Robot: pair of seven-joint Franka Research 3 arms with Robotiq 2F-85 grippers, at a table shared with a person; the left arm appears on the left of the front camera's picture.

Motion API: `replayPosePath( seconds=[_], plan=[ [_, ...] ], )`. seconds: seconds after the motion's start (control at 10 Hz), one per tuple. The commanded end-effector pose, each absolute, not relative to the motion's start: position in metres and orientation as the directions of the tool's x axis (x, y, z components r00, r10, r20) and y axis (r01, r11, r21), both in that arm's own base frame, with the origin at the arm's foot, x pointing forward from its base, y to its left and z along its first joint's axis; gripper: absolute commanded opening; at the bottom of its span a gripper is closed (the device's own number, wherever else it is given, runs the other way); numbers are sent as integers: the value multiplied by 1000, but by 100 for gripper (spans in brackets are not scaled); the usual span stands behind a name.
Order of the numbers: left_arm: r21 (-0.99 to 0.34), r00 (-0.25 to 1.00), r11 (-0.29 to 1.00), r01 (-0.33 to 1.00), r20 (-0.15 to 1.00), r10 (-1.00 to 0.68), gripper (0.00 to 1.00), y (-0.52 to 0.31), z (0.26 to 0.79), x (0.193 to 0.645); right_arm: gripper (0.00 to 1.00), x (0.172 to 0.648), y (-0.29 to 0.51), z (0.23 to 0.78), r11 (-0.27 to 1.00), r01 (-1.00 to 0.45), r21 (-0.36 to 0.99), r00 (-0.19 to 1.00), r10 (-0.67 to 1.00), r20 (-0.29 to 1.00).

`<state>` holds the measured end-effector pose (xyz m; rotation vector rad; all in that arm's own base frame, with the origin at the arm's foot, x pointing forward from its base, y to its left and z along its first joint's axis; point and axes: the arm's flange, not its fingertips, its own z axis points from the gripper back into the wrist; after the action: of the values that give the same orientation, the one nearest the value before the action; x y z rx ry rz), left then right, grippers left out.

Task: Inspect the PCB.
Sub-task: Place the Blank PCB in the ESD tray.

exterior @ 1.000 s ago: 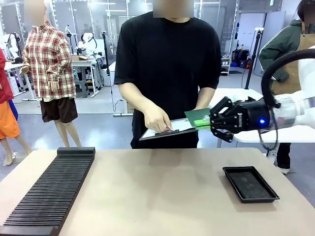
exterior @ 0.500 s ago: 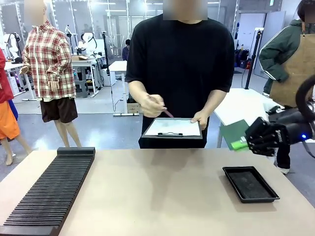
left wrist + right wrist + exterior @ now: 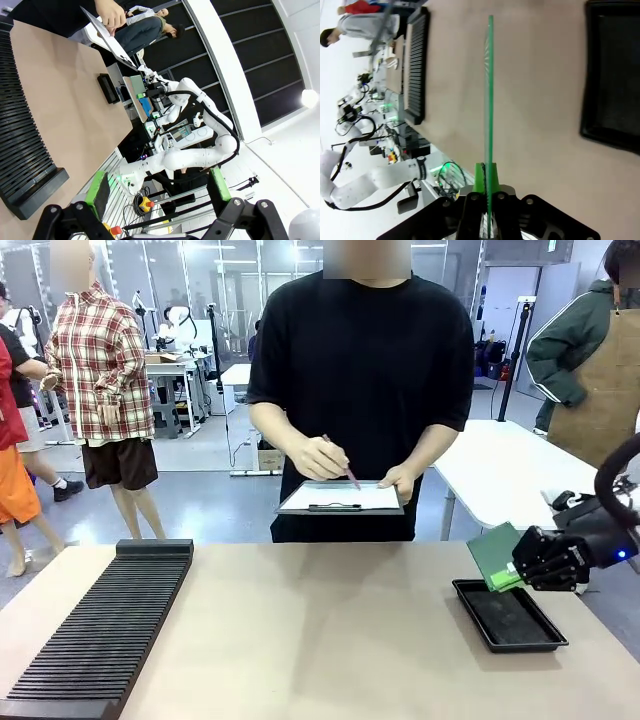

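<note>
Above the black tray (image 3: 508,615), the right pincer (image 3: 522,565) pinches the green PCB (image 3: 494,555) by its edge; the left pincer (image 3: 157,187) hangs spread over the bench (image 3: 320,630)

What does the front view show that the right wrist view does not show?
Front view alone: the person's hand with a pen over the clipboard, and the PCB's flat green face, tilted above the black tray's far end.

Right wrist view alone: the PCB edge-on, a thin line pinched between the right claw's green pads.

Both: PCB, tray, slotted black rack, tan table.
</note>
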<state>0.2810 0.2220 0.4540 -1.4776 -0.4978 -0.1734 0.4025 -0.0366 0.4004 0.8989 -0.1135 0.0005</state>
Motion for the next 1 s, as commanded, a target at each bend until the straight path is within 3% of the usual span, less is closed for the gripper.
replayPosePath(
  seconds=[0.0,0.4,0.9],
  plan=[
    [-904,886,119,411,427,182,100,222,456,280,3,425,-43,387,691,-52,721,993,-38,108],
    [-904,886,119,411,427,182,100,222,456,280,3,457,-54,356,741,42,670,996,-81,27],
    [-904,886,119,411,427,182,100,222,456,280,3,486,-55,327,785,74,615,992,-124,39]
  ],
)
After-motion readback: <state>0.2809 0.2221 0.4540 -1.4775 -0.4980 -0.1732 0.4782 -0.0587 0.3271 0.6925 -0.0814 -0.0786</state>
